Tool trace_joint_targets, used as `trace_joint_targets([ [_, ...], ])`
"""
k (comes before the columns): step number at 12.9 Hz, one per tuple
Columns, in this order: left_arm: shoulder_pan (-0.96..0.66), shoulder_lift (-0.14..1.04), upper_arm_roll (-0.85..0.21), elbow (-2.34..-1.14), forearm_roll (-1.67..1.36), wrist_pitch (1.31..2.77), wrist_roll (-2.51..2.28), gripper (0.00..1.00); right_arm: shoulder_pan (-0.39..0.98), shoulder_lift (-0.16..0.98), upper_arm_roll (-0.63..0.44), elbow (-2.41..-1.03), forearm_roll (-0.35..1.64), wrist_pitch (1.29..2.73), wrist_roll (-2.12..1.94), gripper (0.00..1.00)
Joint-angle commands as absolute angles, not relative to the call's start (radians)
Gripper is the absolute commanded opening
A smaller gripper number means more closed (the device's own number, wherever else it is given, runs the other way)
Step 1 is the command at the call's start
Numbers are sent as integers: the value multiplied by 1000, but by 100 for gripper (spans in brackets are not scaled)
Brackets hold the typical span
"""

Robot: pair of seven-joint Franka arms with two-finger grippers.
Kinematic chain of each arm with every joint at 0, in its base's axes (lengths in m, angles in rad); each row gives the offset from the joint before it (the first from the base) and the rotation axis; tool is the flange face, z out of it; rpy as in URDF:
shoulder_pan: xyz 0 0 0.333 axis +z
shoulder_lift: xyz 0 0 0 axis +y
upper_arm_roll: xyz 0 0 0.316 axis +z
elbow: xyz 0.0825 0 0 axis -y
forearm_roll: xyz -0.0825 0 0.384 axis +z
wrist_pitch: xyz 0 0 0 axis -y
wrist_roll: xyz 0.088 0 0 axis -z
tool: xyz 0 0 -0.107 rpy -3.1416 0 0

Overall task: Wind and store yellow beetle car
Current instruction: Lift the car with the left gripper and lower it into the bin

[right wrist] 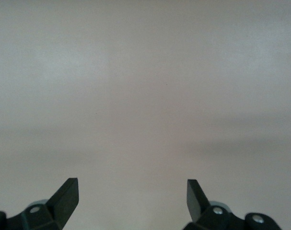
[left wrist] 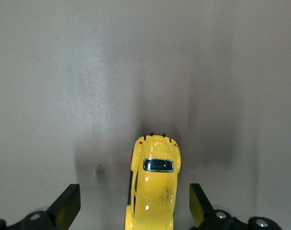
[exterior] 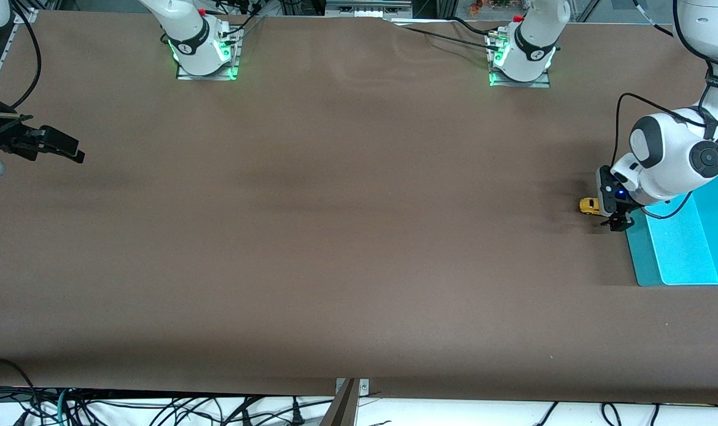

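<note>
The yellow beetle car (exterior: 588,205) stands on the brown table at the left arm's end, just beside the cyan bin (exterior: 640,254). My left gripper (exterior: 616,222) is low over the car's bin-side end. In the left wrist view the gripper (left wrist: 134,196) is open, with the car (left wrist: 155,191) between its fingers and a gap on each side. My right gripper (exterior: 68,151) waits open and empty over the right arm's end of the table; the right wrist view shows it (right wrist: 132,189) over bare table only.
The cyan bin stands at the table's edge, nearer the front camera than the left arm's wrist. The two arm bases (exterior: 205,56) (exterior: 520,59) stand along the table's back edge. Cables hang below the front edge.
</note>
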State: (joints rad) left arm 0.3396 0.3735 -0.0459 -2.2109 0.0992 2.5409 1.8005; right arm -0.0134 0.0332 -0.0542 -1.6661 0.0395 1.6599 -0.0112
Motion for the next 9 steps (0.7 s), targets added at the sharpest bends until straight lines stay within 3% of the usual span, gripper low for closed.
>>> trace_joint_targets([
  [1, 351, 367, -49, -2232, 107, 2568, 1827, 100, -25, 35, -46, -1655, 57, 1646, -5, 100],
  [6, 351, 376, -44, -2283, 106, 2649, 1827, 100, -25, 38, -48, -1655, 61, 1647, -6, 100],
  [7, 351, 376, -44, -2283, 106, 2649, 1827, 96, -25, 38, -49, -1655, 61, 1644, -6, 100],
  [9, 351, 374, -44, -2283, 106, 2649, 1829, 75, -25, 38, -49, -1655, 61, 1649, -6, 100],
])
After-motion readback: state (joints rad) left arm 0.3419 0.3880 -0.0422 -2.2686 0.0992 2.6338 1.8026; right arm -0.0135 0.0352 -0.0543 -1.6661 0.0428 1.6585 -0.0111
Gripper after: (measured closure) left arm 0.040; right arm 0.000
